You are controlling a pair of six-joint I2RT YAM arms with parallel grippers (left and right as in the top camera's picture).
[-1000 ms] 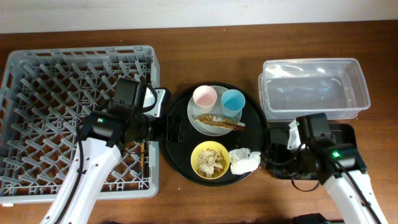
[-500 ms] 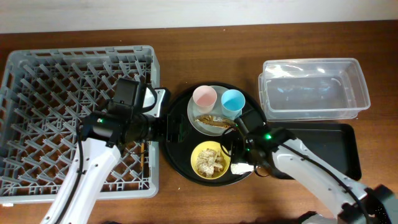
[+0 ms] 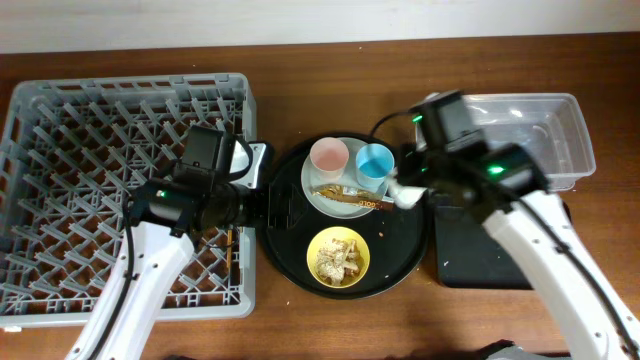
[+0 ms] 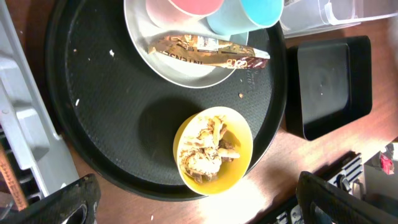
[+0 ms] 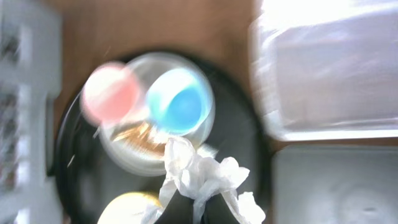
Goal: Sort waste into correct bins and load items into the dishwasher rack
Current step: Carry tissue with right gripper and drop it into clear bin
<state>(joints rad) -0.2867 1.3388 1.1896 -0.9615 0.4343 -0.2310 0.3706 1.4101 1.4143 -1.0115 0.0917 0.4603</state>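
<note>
My right gripper [image 3: 407,192] is shut on the crumpled white napkin [image 5: 200,169] and holds it above the right edge of the round black tray [image 3: 400,250], beside the blue cup [image 3: 375,161]. The pink cup [image 3: 328,156], the blue cup and the brown wrapper [image 3: 355,197] sit on the pale plate [image 3: 318,198]. In front of it stands the yellow bowl [image 3: 338,256] with beige scraps. My left gripper [image 4: 199,202] hangs open over the tray's left side, holding nothing. The clear tub [image 3: 520,140] and the shallow black tray [image 3: 480,250] lie to the right. The grey rack [image 3: 100,180] is at the left.
Thin wooden chopsticks [image 3: 228,248] lie in the rack near its right wall. The left arm stretches across the rack's right half. Bare wooden tabletop [image 3: 330,320] shows in front of the round tray.
The right arm swung from the shallow black tray to the round tray, shut on the napkin and lifted it back toward the clear tub. The left arm has not moved.
</note>
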